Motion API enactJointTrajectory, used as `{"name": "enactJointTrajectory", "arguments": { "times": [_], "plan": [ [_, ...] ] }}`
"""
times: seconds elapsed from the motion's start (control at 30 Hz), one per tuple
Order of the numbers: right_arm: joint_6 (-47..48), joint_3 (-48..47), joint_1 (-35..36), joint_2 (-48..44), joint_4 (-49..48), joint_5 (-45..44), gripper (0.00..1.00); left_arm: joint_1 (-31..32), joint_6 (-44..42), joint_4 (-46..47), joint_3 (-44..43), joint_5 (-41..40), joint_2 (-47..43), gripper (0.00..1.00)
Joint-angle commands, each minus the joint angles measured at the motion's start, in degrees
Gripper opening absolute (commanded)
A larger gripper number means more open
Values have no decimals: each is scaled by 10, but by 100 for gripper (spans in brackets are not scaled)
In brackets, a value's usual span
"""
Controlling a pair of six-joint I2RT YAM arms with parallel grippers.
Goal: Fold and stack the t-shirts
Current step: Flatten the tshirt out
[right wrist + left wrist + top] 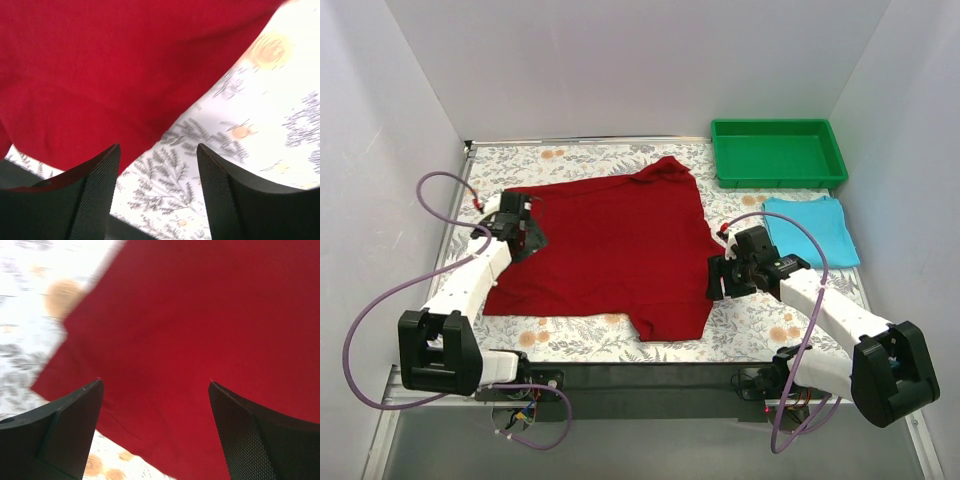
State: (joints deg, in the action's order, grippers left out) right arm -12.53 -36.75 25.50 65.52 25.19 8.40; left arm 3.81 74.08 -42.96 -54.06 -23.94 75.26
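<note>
**A:** Where does the dark red cloth t-shirt [605, 250] lie?

**B:** It lies flat at the middle of the floral tablecloth [760, 325]. Its collar points toward 3 o'clock, and a lower flap reaches out at about 5 o'clock.

**A:** And the other shirt?

**B:** The light turquoise blue cloth t-shirt [810, 230] is a small folded rectangle. It lies at 3 o'clock from the red one, apart from it. The rectangular green plastic tray [778, 152] is just beyond it toward 12 o'clock.

**A:** What about the left gripper?

**B:** The left gripper [520, 228] is at the red shirt's 9 o'clock edge. In its wrist view the black fingers [75, 415] are spread wide with nothing between them, and red cloth fills the space below. I cannot tell whether the tips touch the cloth.

**A:** And the right gripper?

**B:** The right gripper [720, 275] is at the red shirt's 4 o'clock edge, between the two shirts. Its jaws are parted, less widely than the left's, and they hold nothing. One finger [95, 185] is over the red edge and the other is over bare tablecloth. The shirt's edge runs across the gap between them.
</note>
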Motion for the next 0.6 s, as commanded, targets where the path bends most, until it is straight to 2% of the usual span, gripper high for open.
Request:
{"name": "enactJointTrajectory", "arguments": {
  "times": [0.0, 0.3, 0.43, 0.57],
  "plan": [
    [-28, 19, -2, -4, 19, 53, 57, 58, -17, 33, 22, 57, -26, 79],
    [-74, 50, 12, 29, 1, 101, 49, 75, -64, 130, 96, 173, -56, 79],
    [-86, 47, 43, 42, -1, 105, 49, 81, -89, 177, 130, 202, -66, 79],
    [-76, 27, 124, 33, 3, 76, 49, 83, -100, 212, 154, 238, -86, 79]
  ]
}}
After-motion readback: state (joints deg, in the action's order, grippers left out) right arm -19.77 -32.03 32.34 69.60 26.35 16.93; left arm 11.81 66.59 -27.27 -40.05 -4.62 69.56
